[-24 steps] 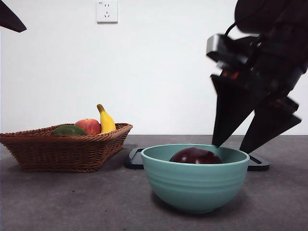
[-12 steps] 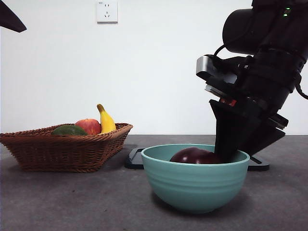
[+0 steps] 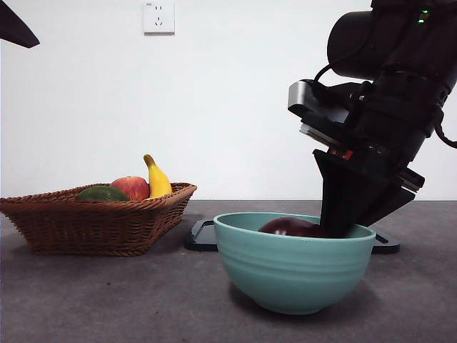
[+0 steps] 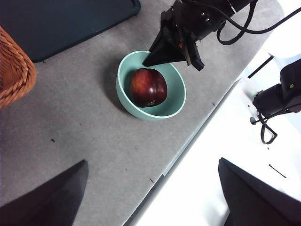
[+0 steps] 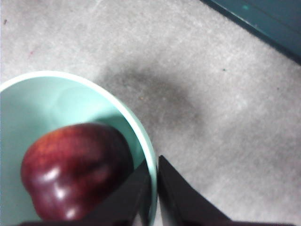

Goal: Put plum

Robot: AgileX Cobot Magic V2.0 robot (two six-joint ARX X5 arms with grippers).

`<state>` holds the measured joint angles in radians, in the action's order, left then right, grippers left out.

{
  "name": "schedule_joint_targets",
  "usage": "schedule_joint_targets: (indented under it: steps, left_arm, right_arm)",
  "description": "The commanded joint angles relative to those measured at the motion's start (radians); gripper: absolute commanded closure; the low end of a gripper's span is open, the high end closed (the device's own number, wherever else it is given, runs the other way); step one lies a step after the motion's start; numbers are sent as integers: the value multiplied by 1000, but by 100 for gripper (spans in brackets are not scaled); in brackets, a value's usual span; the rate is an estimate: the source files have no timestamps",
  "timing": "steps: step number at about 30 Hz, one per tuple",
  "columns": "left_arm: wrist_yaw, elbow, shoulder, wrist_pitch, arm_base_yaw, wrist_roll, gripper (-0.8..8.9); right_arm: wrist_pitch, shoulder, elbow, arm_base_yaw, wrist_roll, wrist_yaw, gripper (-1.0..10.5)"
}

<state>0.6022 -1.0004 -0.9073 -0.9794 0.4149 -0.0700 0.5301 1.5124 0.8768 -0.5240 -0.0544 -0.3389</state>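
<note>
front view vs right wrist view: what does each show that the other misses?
Only the front view: the basket holding an apple, a banana and a green fruit, plus the wall socket.

Only the right wrist view: the right gripper has its jaws pinched on the bowl's rim, one inside, one outside, rather than on the plum.

Both: plum in the bowl, the dark tray, the grey table.
</note>
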Motion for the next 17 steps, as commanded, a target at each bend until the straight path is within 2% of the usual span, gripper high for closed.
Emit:
schedule_joint_targets:
  steps: [1,7,17]
  left_arm:
    - [6,-12,-5,9,5,-20,377]
    - [6,-12,-5,12,5,-20,377]
    - [6,-12,-5,16,5,-20,377]
  right_arm:
    - [15,2,51,-9,-25,-5,936]
    - [55,3,156,13,-25,4,936]
    - [105,106,370,134,-31,8,936]
